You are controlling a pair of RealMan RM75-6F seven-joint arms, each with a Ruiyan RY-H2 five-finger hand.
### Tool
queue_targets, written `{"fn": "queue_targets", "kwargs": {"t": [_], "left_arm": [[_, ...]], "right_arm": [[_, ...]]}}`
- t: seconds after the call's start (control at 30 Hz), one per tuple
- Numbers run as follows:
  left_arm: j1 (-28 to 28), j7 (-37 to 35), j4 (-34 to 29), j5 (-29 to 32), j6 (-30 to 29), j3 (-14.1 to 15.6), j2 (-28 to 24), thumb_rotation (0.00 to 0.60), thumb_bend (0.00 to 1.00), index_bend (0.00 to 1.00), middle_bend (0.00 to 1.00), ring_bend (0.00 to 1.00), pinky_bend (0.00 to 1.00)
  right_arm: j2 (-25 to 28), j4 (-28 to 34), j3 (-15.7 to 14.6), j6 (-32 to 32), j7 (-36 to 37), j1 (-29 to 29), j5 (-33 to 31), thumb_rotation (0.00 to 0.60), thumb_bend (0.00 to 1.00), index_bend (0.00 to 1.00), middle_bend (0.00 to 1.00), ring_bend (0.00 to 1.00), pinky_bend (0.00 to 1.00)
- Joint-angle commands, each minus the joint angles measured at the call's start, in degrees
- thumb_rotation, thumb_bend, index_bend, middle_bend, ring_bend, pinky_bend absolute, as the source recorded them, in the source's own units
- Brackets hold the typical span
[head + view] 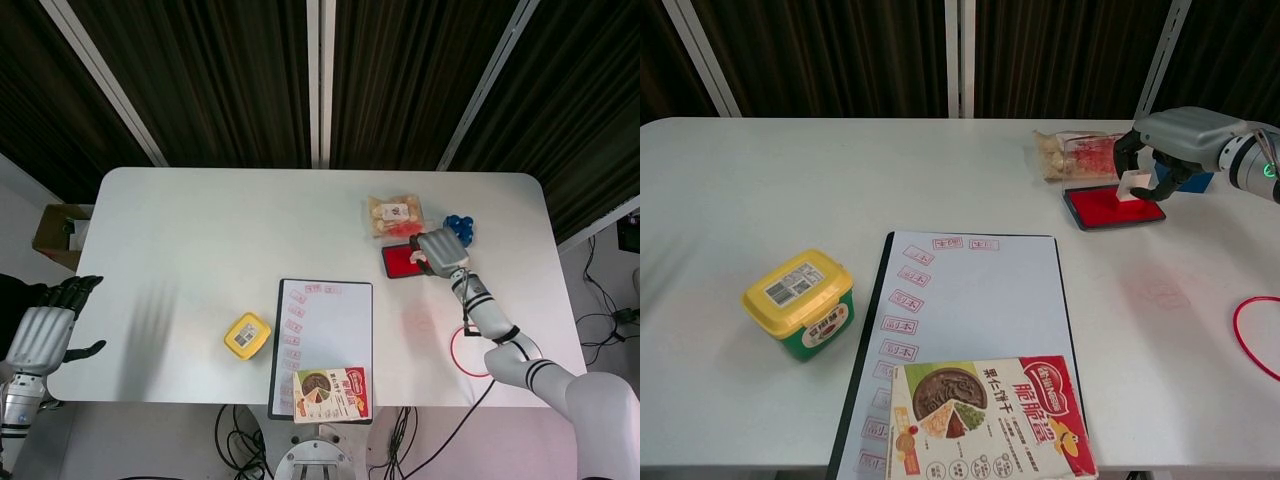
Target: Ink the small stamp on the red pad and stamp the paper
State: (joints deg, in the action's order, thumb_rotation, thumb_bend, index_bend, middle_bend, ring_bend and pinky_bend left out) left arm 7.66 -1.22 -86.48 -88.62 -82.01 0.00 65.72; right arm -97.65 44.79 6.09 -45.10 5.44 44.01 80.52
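Note:
My right hand (1175, 140) (440, 250) grips the small white stamp (1133, 184) and holds it upright on the red ink pad (1108, 206) (400, 261) at the right of the table. The stamp's base touches the pad's right half. The white paper (970, 305) (330, 325) on its dark clipboard lies at the table's front centre, with several red stamp marks along its top and left edges. My left hand (45, 330) hangs off the table's left edge, fingers apart and holding nothing.
A snack box (990, 415) lies on the paper's near end. A yellow-lidded green tub (800, 303) stands left of the paper. A clear snack packet (1075, 155) and a blue object (1195, 178) sit behind the pad. A red ring (1245, 302) lies at the front right.

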Motion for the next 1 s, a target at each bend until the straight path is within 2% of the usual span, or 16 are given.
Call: {"fn": "queue_targets", "kwargs": {"t": [0.03, 0.2, 0.43, 0.57, 0.7, 0.83, 1.0], "left_arm": [[0.0, 0.0, 0.0, 0.0, -0.1, 0.0, 0.0, 0.6, 0.0, 0.12, 0.14, 0.12, 0.2], [-0.1, 0.2, -0.3, 0.0, -0.4, -0.1, -0.2, 0.6, 0.0, 0.12, 0.14, 0.12, 0.2], [-0.2, 0.3, -0.5, -0.2, -0.7, -0.1, 0.0, 0.6, 0.0, 0.12, 0.14, 0.12, 0.2], [-0.3, 0.2, -0.5, -0.6, -1.1, 0.0, 0.3, 0.6, 0.0, 0.12, 0.14, 0.12, 0.2], [-0.6, 0.1, -0.5, -0.7, -1.6, 0.1, 0.2, 0.6, 0.0, 0.12, 0.14, 0.12, 0.2], [-0.9, -0.3, -0.3, -0.7, -2.1, 0.2, 0.0, 0.6, 0.0, 0.12, 0.14, 0.12, 0.2], [-1.4, -0.9, -0.1, -0.9, -2.6, 0.4, -0.2, 0.6, 0.0, 0.12, 0.14, 0.12, 0.2]], "right_arm": [[0.2, 0.1, 0.1, -0.7, 0.4, 0.0, 0.2, 0.6, 0.45, 1.0, 0.86, 0.9, 1.0], [2.5, 3.0, 1.3, -4.2, 1.5, -0.1, 0.8, 0.6, 0.45, 1.0, 0.86, 0.9, 1.0], [10.0, 16.0, 3.4, -10.2, -1.1, -1.2, 1.2, 0.6, 0.45, 1.0, 0.87, 0.9, 1.0], [13.0, 24.1, 3.7, -9.6, -4.5, -1.5, -0.2, 0.6, 0.45, 1.0, 0.87, 0.9, 1.0], [12.8, 31.1, 4.6, -9.3, -11.6, -2.2, -5.1, 0.6, 0.46, 1.0, 0.87, 0.9, 1.0], [10.3, 37.4, 5.6, -10.4, -21.5, -2.7, -12.7, 0.6, 0.46, 1.0, 0.87, 0.9, 1.0], [6.6, 41.7, 6.2, -13.0, -32.5, -1.9, -19.9, 0.6, 0.46, 1.0, 0.88, 0.9, 1.0]]}}
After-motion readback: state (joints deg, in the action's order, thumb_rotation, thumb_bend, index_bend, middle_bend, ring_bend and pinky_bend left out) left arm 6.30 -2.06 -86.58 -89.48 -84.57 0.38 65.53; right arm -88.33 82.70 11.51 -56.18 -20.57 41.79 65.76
